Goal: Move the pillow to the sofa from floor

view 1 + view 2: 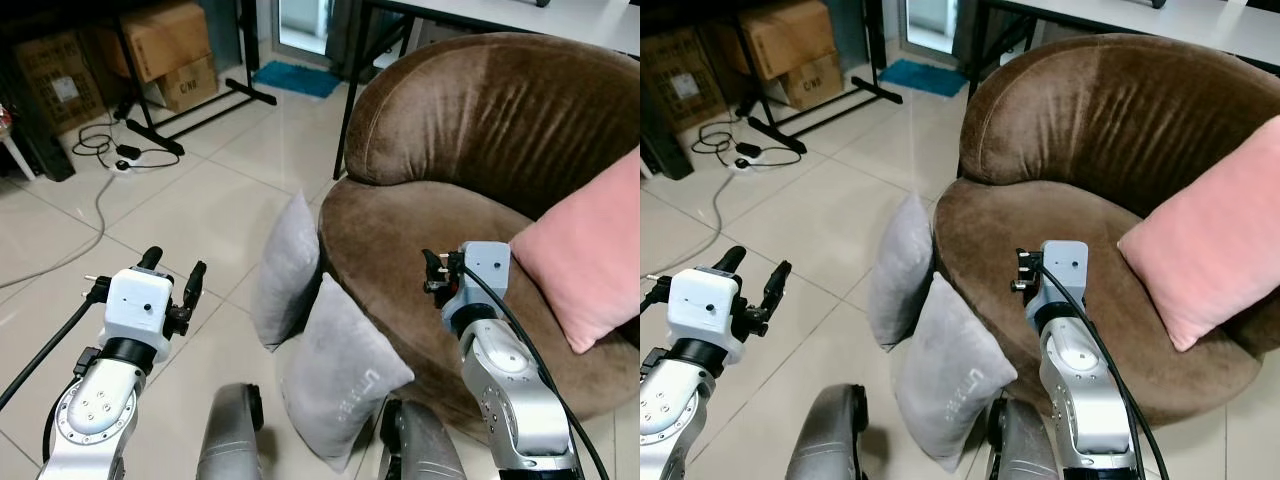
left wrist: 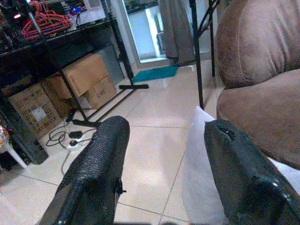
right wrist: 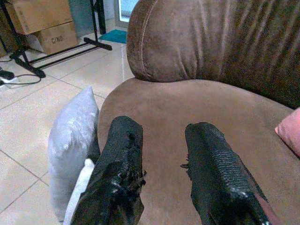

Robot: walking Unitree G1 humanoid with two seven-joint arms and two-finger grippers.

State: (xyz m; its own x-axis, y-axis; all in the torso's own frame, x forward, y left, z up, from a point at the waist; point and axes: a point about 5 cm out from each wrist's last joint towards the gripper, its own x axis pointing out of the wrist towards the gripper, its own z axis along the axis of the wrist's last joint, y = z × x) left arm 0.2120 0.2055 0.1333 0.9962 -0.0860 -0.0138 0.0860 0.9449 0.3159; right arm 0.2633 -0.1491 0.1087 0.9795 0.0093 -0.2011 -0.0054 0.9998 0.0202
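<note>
Two grey pillows (image 1: 330, 365) lean against the brown sofa (image 1: 400, 230) on the floor; left hand (image 1: 172, 283) and right hand (image 3: 161, 164) both hover wide, empty

Glossy pale tiled floor (image 1: 200, 200) reflects daylight from a glass doorway (a teal mat (image 1: 295, 78) lies before it). Brown cardboard boxes (image 1: 165, 50) sit under a black metal rack (image 2: 70, 89), beside a tangled black power cable (image 1: 100, 185).
</note>
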